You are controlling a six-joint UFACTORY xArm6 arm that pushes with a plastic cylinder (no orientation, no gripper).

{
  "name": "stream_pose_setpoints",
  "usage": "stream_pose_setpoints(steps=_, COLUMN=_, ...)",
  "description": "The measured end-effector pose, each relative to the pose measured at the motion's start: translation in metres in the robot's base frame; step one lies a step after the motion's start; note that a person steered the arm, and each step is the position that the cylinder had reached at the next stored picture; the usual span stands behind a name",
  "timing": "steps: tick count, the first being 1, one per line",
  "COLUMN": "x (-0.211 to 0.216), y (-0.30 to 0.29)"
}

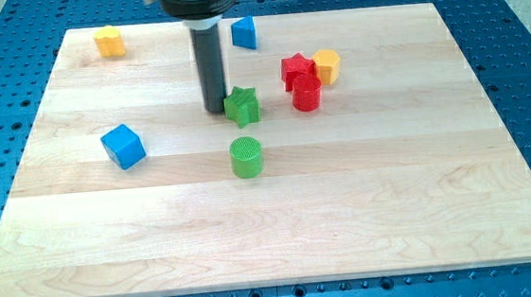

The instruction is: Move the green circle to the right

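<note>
Green circle stands on its flat end near the middle of the worktop, a short ribbed cylinder with open board all along the view's right of it. It looks small, light and rigid, likely plastic, so I judge it will slide readily on the smooth wood, but its round side may let it roll off a push that lands off-centre. There are no jaws on this arm, only a rod, so nothing can be open or closed; contact should be on the circle's left face, at mid-height line through its centre. My tip sits above and left of the circle, well apart from it, just beside the left of the green star. Red blocks lie further right.
</note>
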State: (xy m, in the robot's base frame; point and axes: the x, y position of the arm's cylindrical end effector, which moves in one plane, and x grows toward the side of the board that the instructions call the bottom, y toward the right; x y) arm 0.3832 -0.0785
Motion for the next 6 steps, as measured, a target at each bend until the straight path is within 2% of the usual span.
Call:
stream_pose_setpoints(steps=1, x=0.071, y=-0.019)
stream_pose_setpoints(steps=3, x=0.098, y=0.113)
stream_pose_setpoints(steps=4, x=0.122, y=0.04)
stream_pose_setpoints(steps=5, x=0.16, y=0.144)
stream_pose_setpoints(steps=6, x=0.084, y=0.14)
